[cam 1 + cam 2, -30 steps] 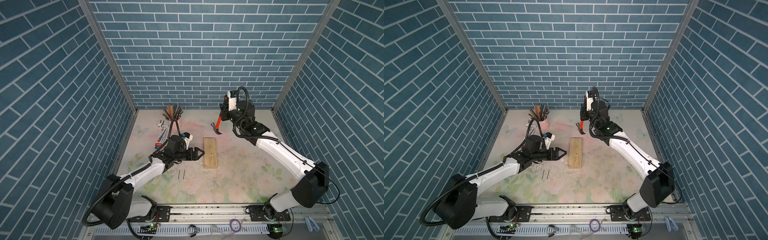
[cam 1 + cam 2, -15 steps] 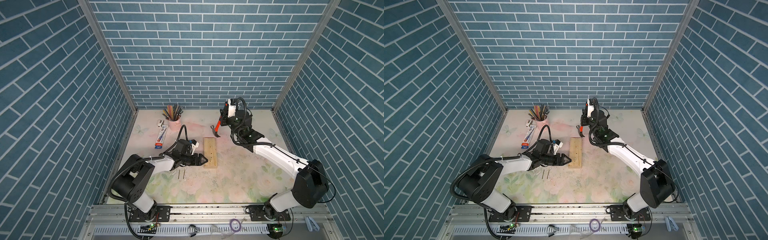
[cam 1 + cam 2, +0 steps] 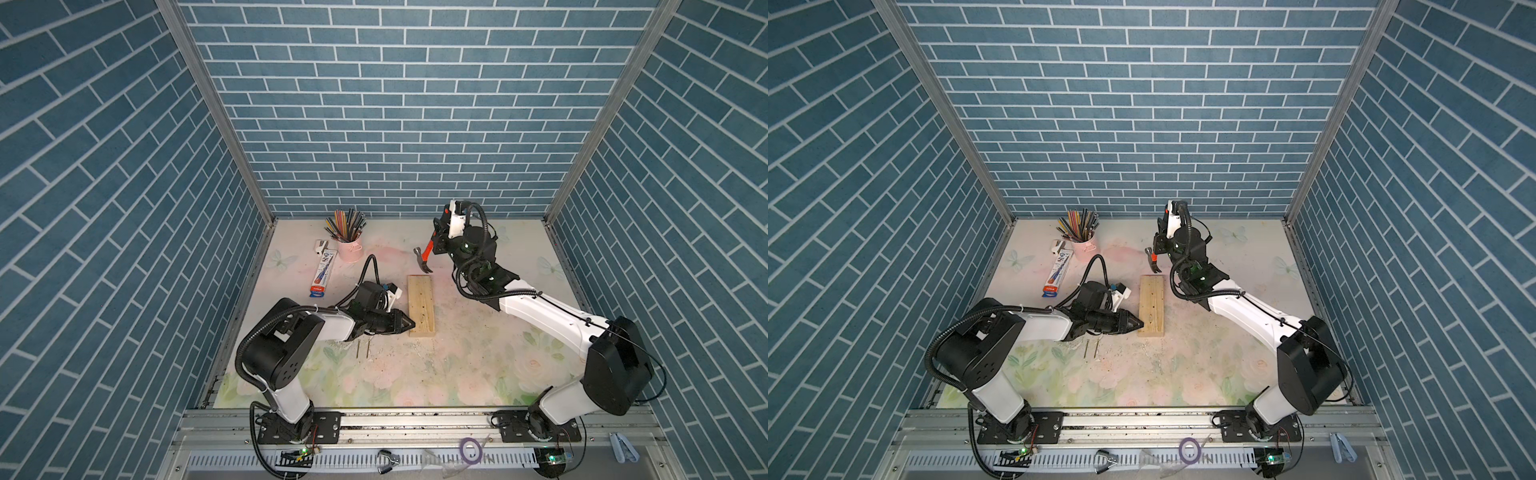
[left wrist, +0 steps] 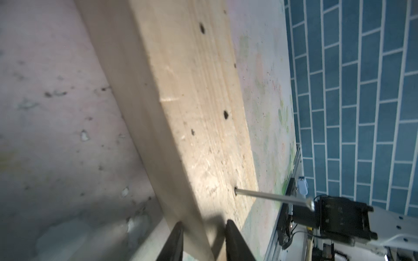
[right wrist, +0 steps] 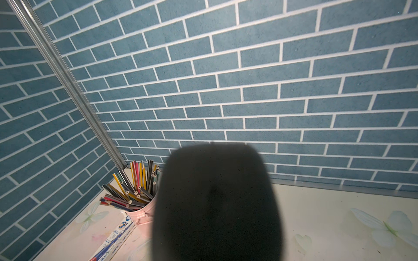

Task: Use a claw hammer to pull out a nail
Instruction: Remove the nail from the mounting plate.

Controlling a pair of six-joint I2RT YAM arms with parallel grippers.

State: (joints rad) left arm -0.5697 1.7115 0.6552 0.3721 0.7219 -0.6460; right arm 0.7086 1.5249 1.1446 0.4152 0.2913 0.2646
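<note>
Okay, my right gripper (image 3: 437, 245) is clamped on the hammer (image 3: 424, 257), which hangs over the far end of the plank (image 3: 422, 303), mid-worktop (image 3: 478, 357). The nail (image 4: 271, 197) isn't out yet. My left gripper (image 4: 204, 222) sits narrow astride the plank's near edge; I can't tell if it's biting.

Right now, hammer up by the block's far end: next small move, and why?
Probably carry the claw hammer in the right gripper toward the near end of the wooden block and lower its claw to the nail. The nail stands proud near that end, the hammer head hangs by the far end, and the left gripper straddles the near corner.
</note>
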